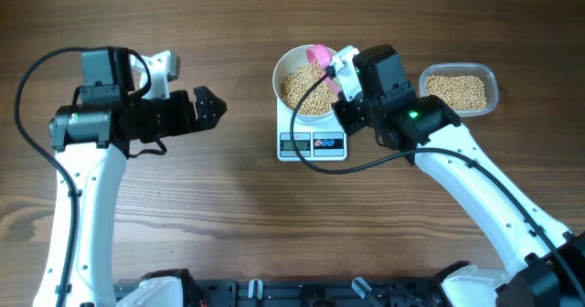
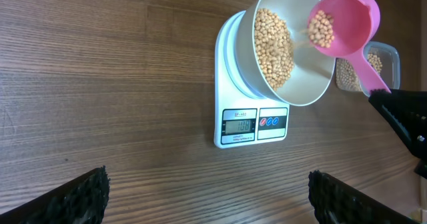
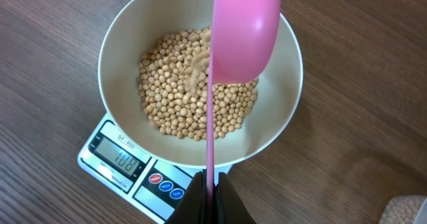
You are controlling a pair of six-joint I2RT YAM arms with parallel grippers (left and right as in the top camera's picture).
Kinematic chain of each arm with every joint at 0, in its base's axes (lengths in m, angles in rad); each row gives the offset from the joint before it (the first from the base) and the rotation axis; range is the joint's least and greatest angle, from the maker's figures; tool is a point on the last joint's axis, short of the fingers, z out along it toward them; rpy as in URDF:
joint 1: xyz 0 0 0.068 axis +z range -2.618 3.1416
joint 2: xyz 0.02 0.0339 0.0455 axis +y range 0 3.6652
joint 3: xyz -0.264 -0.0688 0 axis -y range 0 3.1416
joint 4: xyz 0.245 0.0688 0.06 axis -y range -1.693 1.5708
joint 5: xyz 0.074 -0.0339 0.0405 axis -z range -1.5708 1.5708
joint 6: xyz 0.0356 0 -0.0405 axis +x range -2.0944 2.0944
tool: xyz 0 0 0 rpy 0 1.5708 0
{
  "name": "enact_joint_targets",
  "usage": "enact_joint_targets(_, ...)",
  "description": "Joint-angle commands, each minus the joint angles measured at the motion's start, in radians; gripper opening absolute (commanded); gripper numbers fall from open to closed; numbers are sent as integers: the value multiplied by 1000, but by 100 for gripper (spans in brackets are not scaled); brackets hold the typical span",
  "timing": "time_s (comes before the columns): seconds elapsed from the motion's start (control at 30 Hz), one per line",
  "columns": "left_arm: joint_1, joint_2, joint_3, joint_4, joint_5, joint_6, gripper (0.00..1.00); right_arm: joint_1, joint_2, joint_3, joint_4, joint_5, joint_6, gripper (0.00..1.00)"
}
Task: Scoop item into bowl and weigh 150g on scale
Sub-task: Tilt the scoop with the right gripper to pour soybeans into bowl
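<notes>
The white bowl (image 1: 280, 73) stands on the white scale (image 1: 312, 145) at mid-table, with a layer of tan beans (image 1: 300, 89) in it. My right gripper (image 1: 347, 77) is shut on the thin handle of a pink scoop (image 1: 320, 55). The scoop (image 3: 243, 31) is tilted over the bowl (image 3: 127, 44), and beans (image 3: 170, 91) are spilling from the scoop's lip. The scale's display (image 3: 119, 159) is lit. The left wrist view shows the scoop (image 2: 347, 17) partly full above the bowl's rim (image 2: 313, 99). My left gripper (image 1: 212, 108) is open and holds nothing, well left of the scale.
A clear plastic tub (image 1: 492, 77) of more beans sits right of the bowl, beside my right arm. A black cable runs from the right arm past the scale's front. Bare wooden table (image 2: 100, 84) lies between my left gripper and the scale.
</notes>
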Motion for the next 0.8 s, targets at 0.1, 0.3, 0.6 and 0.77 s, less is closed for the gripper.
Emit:
enact_joint_targets(0.1, -3, -3, 19, 0, 19, 20, 100, 4, -11, 3, 4, 26, -14, 4)
enact_joint_targets(0.3, -3, -3, 19, 0, 19, 20, 100, 4, -11, 3, 14, 26, -14, 4)
enact_joint_targets(0.6, -3, -3, 19, 0, 19, 20, 100, 4, -11, 3, 30, 60, -175, 4)
enact_joint_targets(0.77, -3, -3, 19, 0, 19, 20, 100, 26, -11, 5, 56, 194, -253, 4)
